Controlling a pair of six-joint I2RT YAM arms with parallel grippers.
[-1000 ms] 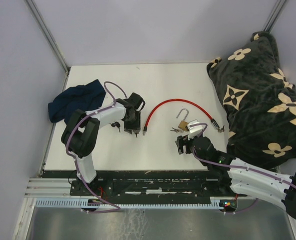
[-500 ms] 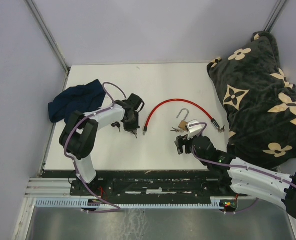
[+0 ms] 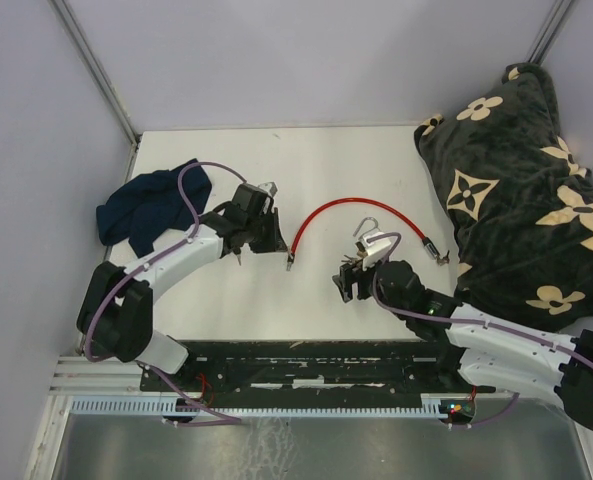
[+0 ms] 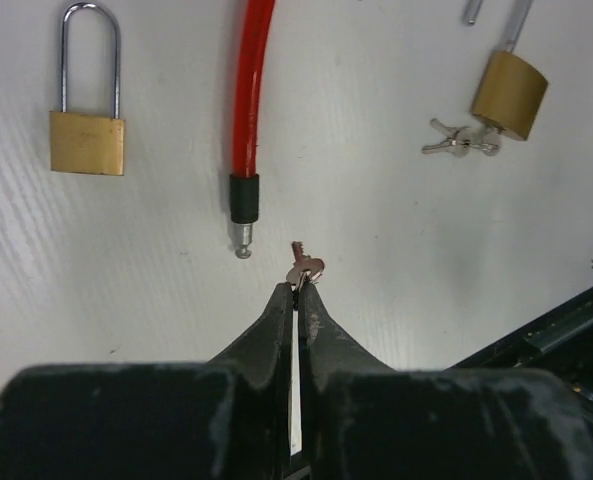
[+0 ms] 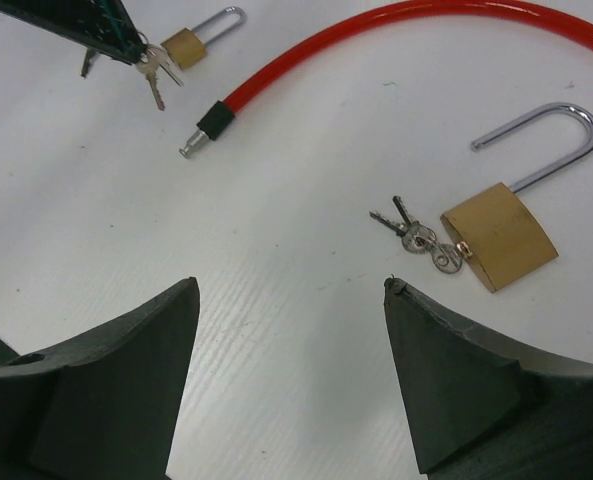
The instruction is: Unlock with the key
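Key (image 4: pixel 302 266): pinched at the very tips of my left end effector (image 4: pixel 298 295) with its blade pointing away from me. I judge it is held this way to go straight into a keyhole.
Grip: the left jaws are fully closed on the key, with nothing else between them.
Red cable (image 4: pixel 248 100): its metal tip lies just beside the key.
Closed padlock (image 4: pixel 86 142): flat on the table beyond the cable tip, shackle seated, likely my target.
Right end effector (image 5: pixel 291 300): wide open and empty, hovering near the open padlock (image 5: pixel 498 237), probably ready to steady a lock.
Spare keys (image 5: pixel 416 235): at that padlock's base.
Table (image 4: pixel 396 260): white and faintly ribbed.
Room: blue cloth (image 3: pixel 141 210) at far left, flowered blanket (image 3: pixel 516 180) at far right, pale walls (image 3: pixel 306 60) behind.
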